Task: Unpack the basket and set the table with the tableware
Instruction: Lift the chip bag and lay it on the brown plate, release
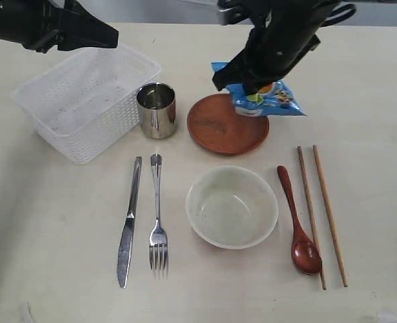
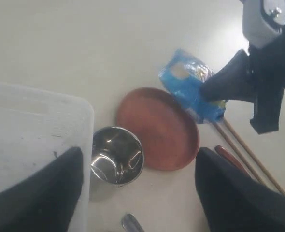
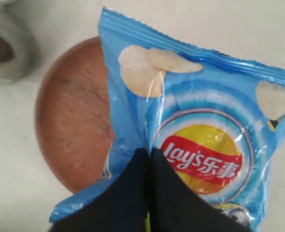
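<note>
My right gripper (image 1: 252, 86) (image 3: 149, 154) is shut on a blue snack packet (image 1: 266, 99) (image 3: 200, 111), over the far right rim of the red-brown plate (image 1: 219, 128) (image 3: 70, 121). The white basket (image 1: 101, 138) (image 2: 36, 111) sits at the left and looks empty. Beside it stands the steel cup (image 1: 157, 110) (image 2: 117, 154). The knife (image 1: 128, 222), fork (image 1: 157, 215), cream bowl (image 1: 269, 202), wooden spoon (image 1: 299, 225) and two chopsticks (image 1: 311, 215) lie in a row on the table (image 1: 50, 256). My left gripper (image 2: 140, 159) hangs open high above the basket, holding nothing.
The left arm (image 1: 57, 30) reaches in over the basket's far side at the top left. The right arm (image 1: 286, 33) comes down from the top middle, above the plate and packet.
</note>
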Controlling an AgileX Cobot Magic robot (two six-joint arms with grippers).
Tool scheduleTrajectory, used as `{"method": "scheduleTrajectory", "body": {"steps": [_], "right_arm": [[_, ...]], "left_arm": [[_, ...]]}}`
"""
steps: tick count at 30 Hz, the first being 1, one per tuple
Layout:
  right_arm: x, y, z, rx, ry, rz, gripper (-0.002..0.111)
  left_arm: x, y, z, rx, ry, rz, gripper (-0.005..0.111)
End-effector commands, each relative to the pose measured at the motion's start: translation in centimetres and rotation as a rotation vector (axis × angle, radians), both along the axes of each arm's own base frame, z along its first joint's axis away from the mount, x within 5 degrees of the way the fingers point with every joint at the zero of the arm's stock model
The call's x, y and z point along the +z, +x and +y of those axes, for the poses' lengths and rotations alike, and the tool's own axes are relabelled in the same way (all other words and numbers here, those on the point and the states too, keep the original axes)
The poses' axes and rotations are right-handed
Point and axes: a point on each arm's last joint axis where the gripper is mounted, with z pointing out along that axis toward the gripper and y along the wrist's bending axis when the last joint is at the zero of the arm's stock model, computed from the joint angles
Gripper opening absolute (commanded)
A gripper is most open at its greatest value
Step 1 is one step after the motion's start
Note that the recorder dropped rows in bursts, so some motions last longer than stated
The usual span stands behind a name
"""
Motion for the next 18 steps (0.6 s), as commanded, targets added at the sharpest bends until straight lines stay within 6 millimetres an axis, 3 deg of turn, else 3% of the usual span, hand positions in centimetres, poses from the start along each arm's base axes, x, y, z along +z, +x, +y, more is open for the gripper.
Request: {"method": "scheduleTrajectory", "body": {"steps": [1,8,10,13,15,18], "right_arm": [[0.0,-0.8,2.5,0.072,0.021,-0.044,0.0],[-2.3,-0.8,3.2,0.097,-0.011,0.006,0.002],[-2.6,-0.7,3.3,0.1,-0.011,0.013,0.013],[-2.7,-0.8,3.5,0.108,0.007,0.015,0.038],[-2.6,-0.7,3.5,0.109,0.012,0.009,0.045],[-1.6,-0.7,3.4,0.119,0.01,-0.025,0.045]], "left_arm": [[0.2,-0.2,-0.3,-0.011,-0.008,-0.005,0.062],[0.2,-0.2,-0.3,-0.015,-0.003,-0.008,0.062],[0.2,-0.2,-0.3,-0.015,-0.003,-0.008,0.062],[0.2,-0.2,-0.3,-0.015,-0.003,-0.008,0.062],[0.2,-0.2,-0.3,-0.015,-0.003,-0.008,0.062],[0.2,-0.2,-0.3,-0.015,-0.003,-0.008,0.062]]}}
